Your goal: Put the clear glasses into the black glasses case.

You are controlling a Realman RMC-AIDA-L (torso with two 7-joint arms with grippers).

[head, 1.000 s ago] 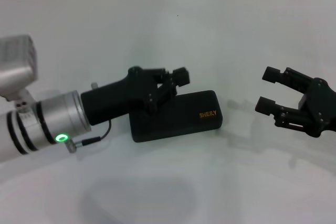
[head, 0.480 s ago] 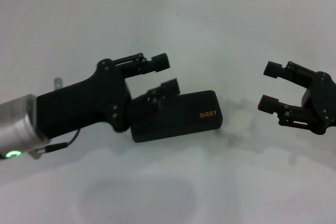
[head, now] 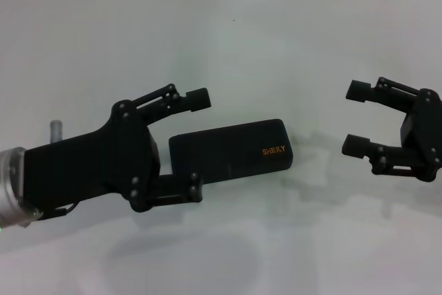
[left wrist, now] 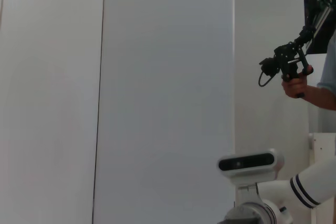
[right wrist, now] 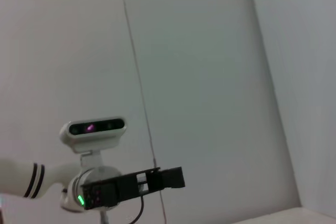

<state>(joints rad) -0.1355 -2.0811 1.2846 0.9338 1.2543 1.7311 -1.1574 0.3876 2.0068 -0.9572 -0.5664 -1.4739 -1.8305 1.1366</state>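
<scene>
1. Since a second ago my left gripper (head: 197, 144) has pulled back off the black case (head: 231, 150) toward the near left, and its fingers have spread wide; it holds nothing.
2. One finger (head: 195, 99) now sits over the table (head: 290, 46) behind the case's left end and the other finger (head: 181, 191) just in front of that end, so the jaws hover high above the corner without touching it.
3. The case lies closed and flat at the middle of the table, lid down, orange lettering at its right end.
4. My right gripper (head: 358, 117) hovers well to the right of the case, fingers apart and empty, and has barely shifted.
5. I cannot find the clear glasses in any view. Faint shadows lie on the table right of the case, but I cannot tell whether they mark the glasses.
6. Both wrist cameras point up at wall panels; the right one shows my left arm's gripper from afar, so they give me no help with the table.
7. Risks as I judge them: the lid is still shut, so nothing can go in yet. Closing the left jaws on that corner could skid or spin the case, since nothing braces it.
8. Reaching right with the glasses unlocated could knock or crush them, as transparent plastic on white is nearly invisible.
</scene>
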